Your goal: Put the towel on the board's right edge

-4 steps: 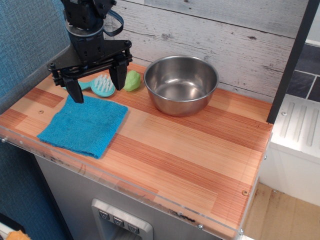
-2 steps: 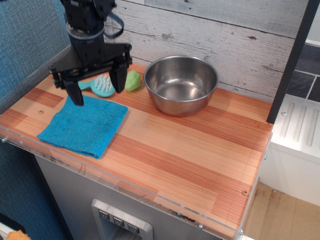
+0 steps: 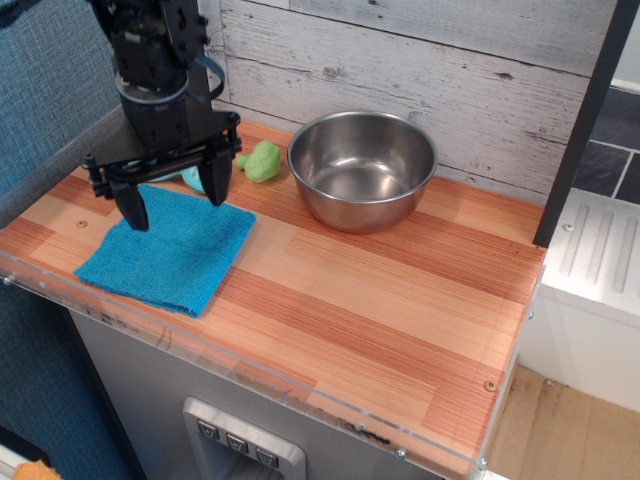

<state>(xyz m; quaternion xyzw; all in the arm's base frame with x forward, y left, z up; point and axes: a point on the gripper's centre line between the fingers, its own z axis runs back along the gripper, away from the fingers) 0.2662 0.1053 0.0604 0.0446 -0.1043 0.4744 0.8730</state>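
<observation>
Towel (image 3: 168, 248) lies flat at the desk's (image 3: 400, 320) left end, far from the bowl (image 3: 362, 168), while the spread, empty fingers (image 3: 175, 198) have just dropped over it, seemingly ready to pinch.

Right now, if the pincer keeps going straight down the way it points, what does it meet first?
Most likely the towel: the open pincer points downward over its back edge. Depth is unclear from this one view; its right finger could land near the brush instead.

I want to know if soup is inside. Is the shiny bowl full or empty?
Empty. The steel bowl stands upright on the board, and its bare shiny bottom shows, with nothing inside.
</observation>
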